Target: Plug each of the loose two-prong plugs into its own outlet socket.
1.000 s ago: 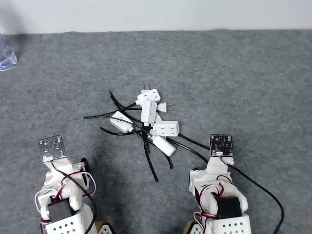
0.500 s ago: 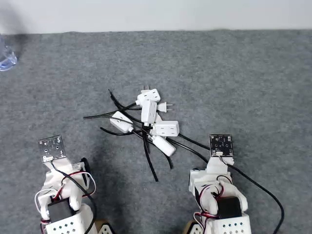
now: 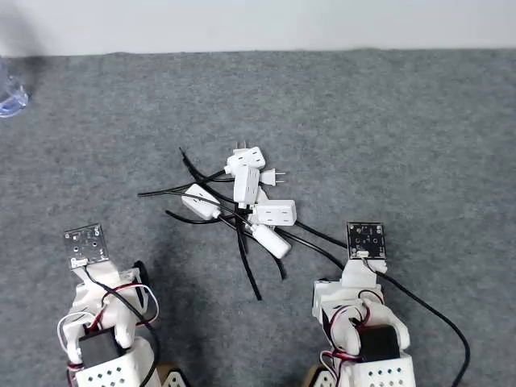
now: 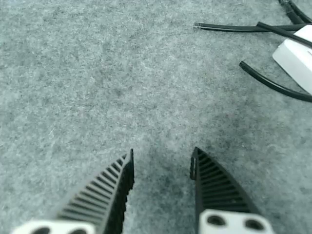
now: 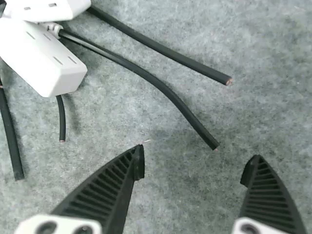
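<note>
A grey felt-covered table (image 3: pixel 419 121) is bounded at 12 o'clock by a white wall (image 3: pixel 258 24). Nothing has changed over the preceding second: both arms and the heap lie exactly as before, so the task has not been started.

The white plastic two-prong plugs (image 3: pixel 246 158) and white plastic outlet socket blocks (image 3: pixel 274 213) lie tangled with short black cords (image 3: pixel 248 270) near the centre. Whether any pair is already joined cannot be told.

The left end effector (image 4: pixel 163 155), at 7 o'clock, is partly open and empty over bare felt. The right end effector (image 5: pixel 195 156), at 5 o'clock, is spread wide and empty, just short of the cut cord ends.

Bare felt runs from 12 round to 4 o'clock and again at 9 o'clock, probably giving room to draw pieces apart. A clear plastic container (image 3: pixel 10 93) stands at the 10 o'clock edge, well apart from the heap.
</note>
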Motion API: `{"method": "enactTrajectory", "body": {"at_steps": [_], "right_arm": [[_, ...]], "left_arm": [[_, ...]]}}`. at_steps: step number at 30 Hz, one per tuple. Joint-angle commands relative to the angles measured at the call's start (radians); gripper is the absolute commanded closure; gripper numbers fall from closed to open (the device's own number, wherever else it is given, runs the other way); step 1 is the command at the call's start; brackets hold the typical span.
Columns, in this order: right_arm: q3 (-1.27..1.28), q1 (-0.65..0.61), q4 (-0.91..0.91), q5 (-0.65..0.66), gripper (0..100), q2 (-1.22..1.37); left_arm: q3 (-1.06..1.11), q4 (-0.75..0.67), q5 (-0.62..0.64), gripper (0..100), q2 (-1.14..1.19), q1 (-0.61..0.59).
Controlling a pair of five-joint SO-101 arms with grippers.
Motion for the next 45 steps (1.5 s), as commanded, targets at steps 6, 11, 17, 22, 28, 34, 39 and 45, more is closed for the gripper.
{"method": "enactTrajectory", "body": {"at_steps": [6,11,17,22,28,34,39,45], "right_arm": [[0.017,-0.005,0.005,-0.005,68.4,-0.004],[0.017,-0.005,0.005,-0.005,68.4,-0.004],[0.017,-0.005,0.005,-0.005,68.4,-0.004],[0.017,-0.005,0.005,-0.005,68.4,-0.004],[0.017,-0.074,0.005,-0.008,68.4,-0.004],[0.017,-0.133,0.005,-0.008,68.4,-0.004],[0.017,-0.14,0.005,-0.009,68.4,-0.004],[0.017,-0.139,0.005,-0.009,68.4,-0.004]], "left_arm": [[-0.013,0.003,0.006,82,-0.002,-0.003],[-0.013,0.003,0.006,82,-0.002,-0.003],[-0.013,0.003,0.006,82,-0.002,-0.002],[-0.013,0.003,0.008,82,-0.002,0.083],[-0.012,-0.035,0.011,82,-0.002,0.218],[-0.01,-0.298,0.011,82,-0.002,0.261],[-0.01,-0.281,-0.002,82,0.0,0.328],[-0.062,-0.288,-0.281,82,-0.002,0.365]]}}
